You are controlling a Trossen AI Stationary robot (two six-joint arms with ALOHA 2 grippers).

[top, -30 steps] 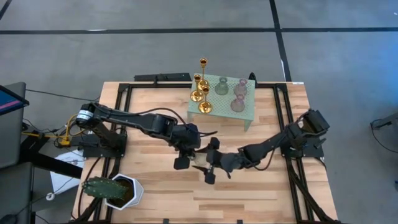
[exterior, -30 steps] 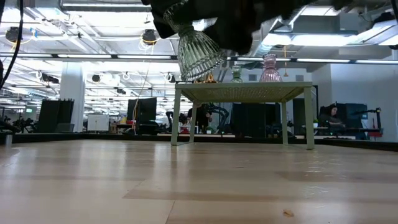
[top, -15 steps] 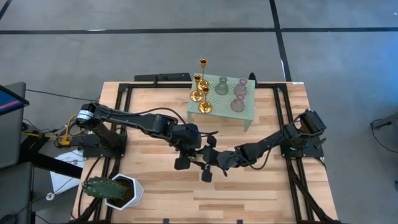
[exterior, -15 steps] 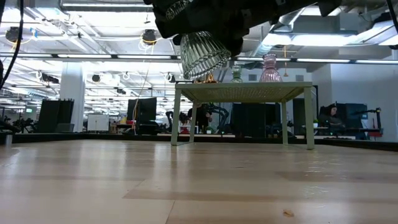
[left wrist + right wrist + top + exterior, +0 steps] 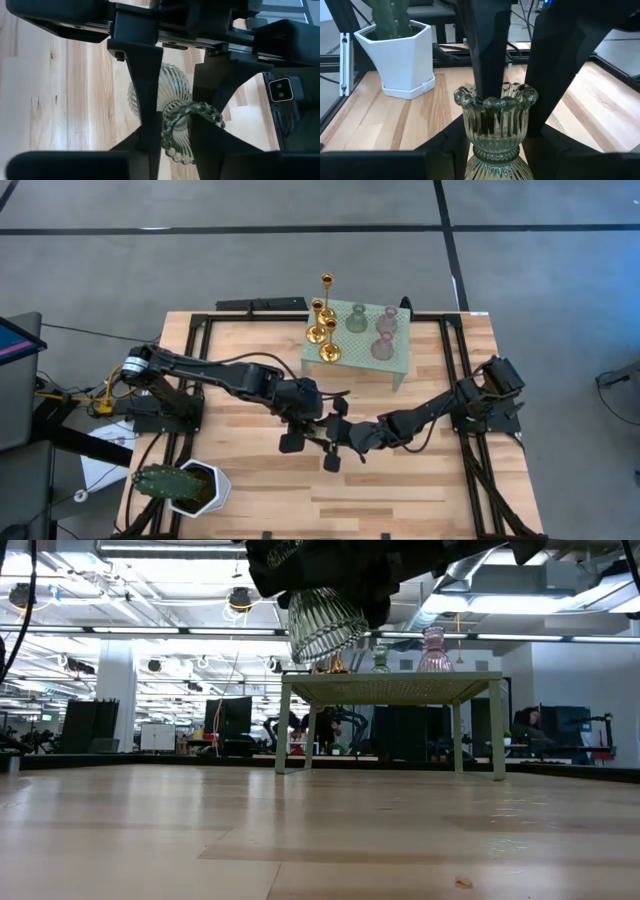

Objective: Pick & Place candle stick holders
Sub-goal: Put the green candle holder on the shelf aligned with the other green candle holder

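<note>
Above bench centre: both arms meet around one pale green holder (image 5: 322, 622), which is raised clear of the bench (image 5: 250, 480).
Left gripper (image 5: 305, 423): reaches in from the left side; its fingers (image 5: 145, 95) stand on either side of the holder's ribbed neck and are opening in the left wrist view.
Right gripper (image 5: 333, 443): comes in from the right side, just beside the left gripper; its dark fingers (image 5: 487, 45) flank the scalloped cup of the same holder. Whether they press the glass or stand slightly off it, I cannot tell.
Held holder, detail: ribbed glass, bell-shaped base, beaded rim; in the low view it hangs tilted, wide end down.
Mint-green perforated stand (image 5: 404, 358): sits at the far middle of the bench and carries six holders.
Stand contents, left end: tall thin-stemmed gold holder (image 5: 326, 284) and two short gold holders (image 5: 318, 332), close together.
Stand contents, right part: one pale green holder (image 5: 356, 319) and two pinkish holders (image 5: 385, 320), upright and apart from one another.
White pot (image 5: 212, 484): stands at the near left corner of the bench, well apart from the grippers; it contains a green cactus (image 5: 160, 480).
</note>
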